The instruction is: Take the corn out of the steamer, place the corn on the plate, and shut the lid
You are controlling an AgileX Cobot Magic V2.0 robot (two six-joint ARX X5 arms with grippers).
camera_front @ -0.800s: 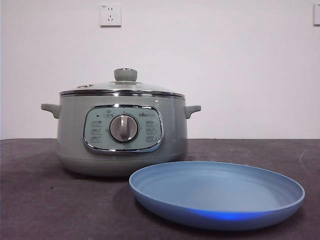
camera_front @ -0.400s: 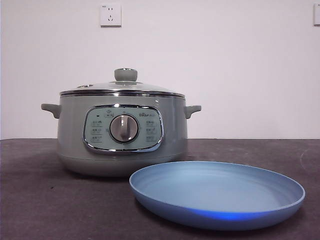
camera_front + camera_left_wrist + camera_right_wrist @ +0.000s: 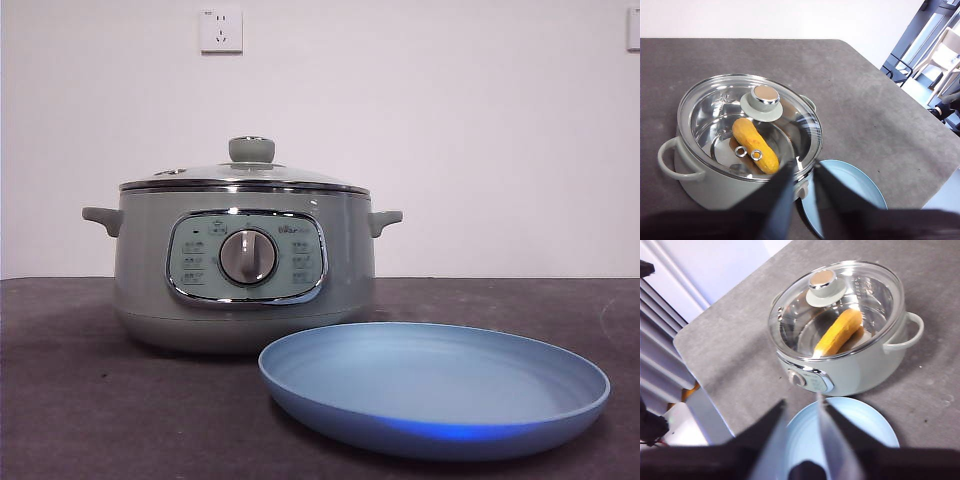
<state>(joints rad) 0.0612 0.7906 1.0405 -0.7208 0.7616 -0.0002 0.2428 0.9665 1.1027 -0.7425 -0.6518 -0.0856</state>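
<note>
The sage-green steamer (image 3: 140, 290) stands on the dark table with its glass lid (image 3: 300, 177) seated on top. Through the glass, the yellow-orange corn (image 3: 755, 145) lies inside the pot, also seen in the right wrist view as corn (image 3: 836, 333). The light-blue plate (image 3: 435, 425) lies bare in front of the steamer, to its right. My left gripper (image 3: 802, 171) hovers high above the pot's near edge, open and holding nothing. My right gripper (image 3: 801, 402) hangs above the plate (image 3: 865, 422), also open and holding nothing. Neither arm shows in the front view.
A white wall with a socket (image 3: 221, 29) rises behind the table. The table's edge (image 3: 900, 95) runs off to one side of the steamer, with chairs and floor beyond. Dark tabletop surrounds pot and plate.
</note>
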